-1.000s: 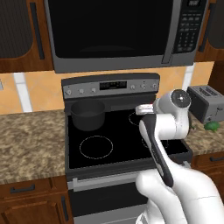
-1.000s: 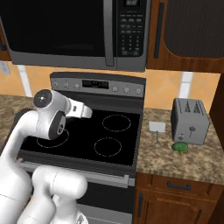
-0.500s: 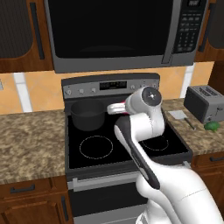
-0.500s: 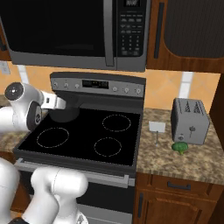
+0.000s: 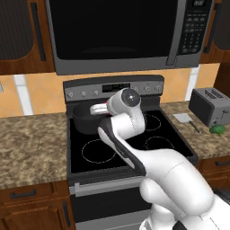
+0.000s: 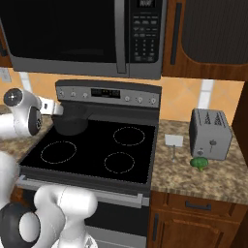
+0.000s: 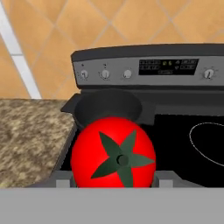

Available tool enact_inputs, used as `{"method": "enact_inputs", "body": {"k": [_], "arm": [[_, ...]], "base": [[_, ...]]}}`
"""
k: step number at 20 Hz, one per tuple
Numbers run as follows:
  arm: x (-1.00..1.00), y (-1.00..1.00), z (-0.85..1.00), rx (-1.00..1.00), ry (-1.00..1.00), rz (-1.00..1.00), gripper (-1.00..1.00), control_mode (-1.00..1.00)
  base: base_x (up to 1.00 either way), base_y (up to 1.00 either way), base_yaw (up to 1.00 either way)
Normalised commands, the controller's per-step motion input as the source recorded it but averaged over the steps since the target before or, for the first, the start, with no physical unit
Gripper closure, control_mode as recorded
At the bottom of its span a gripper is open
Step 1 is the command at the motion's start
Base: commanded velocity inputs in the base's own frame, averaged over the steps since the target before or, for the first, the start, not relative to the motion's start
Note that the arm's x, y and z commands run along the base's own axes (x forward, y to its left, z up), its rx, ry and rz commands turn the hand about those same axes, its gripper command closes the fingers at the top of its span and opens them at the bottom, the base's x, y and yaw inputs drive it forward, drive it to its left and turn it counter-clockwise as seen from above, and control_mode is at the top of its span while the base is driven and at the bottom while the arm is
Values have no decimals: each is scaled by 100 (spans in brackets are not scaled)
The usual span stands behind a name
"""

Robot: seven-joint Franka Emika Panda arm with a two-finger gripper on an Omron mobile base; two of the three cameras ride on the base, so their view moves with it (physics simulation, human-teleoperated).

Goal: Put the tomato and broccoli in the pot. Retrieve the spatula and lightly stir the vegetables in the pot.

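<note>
A red tomato [image 7: 113, 157] with a green stem star sits between my gripper's [image 7: 113, 179] jaws, which are shut on it. Just beyond it stands the dark pot [image 7: 109, 107], its mouth showing dark inside. From the base views the pot [image 5: 83, 121] [image 6: 70, 123] stands on the back left burner, and the gripper [image 5: 95, 109] [image 6: 57, 109] hovers at its rim, a little above it. The green broccoli [image 5: 218, 130] [image 6: 199, 163] lies on the right counter in front of the toaster. A spatula [image 5: 186, 119] [image 6: 173, 143] with a white blade lies beside the stove on that counter.
A silver toaster [image 5: 211, 105] [image 6: 209, 133] stands at the right counter's back. The microwave [image 5: 117, 31] hangs low over the black stove top [image 5: 134, 143]. The stove's control panel [image 7: 144, 70] rises right behind the pot. Granite counter [image 5: 31, 143] lies left of the stove.
The arm has swung left across the stove, from the right burners to the pot at the back left, with the tomato in the gripper. Broccoli and spatula have not moved.
</note>
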Motion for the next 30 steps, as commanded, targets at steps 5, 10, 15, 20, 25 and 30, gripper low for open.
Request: {"method": "enact_inputs", "body": {"k": [5, 10, 15, 20, 25, 30], "arm": [[69, 12, -37, 0, 0, 0, 100, -100], [78, 10, -45, 0, 1, 0, 100, -100], [60, 25, -19, 0, 2, -2, 100, -100], [53, 20, -22, 0, 6, -6, 100, -100], [38, 21, -27, 0, 13, -7, 100, -100], [30, 21, -20, -2, 9, -6, 100, -100]], "base": [[0, 0, 0], [0, 0, 0], [0, 0, 0], [0, 0, 0], [0, 0, 0], [0, 0, 0]]}}
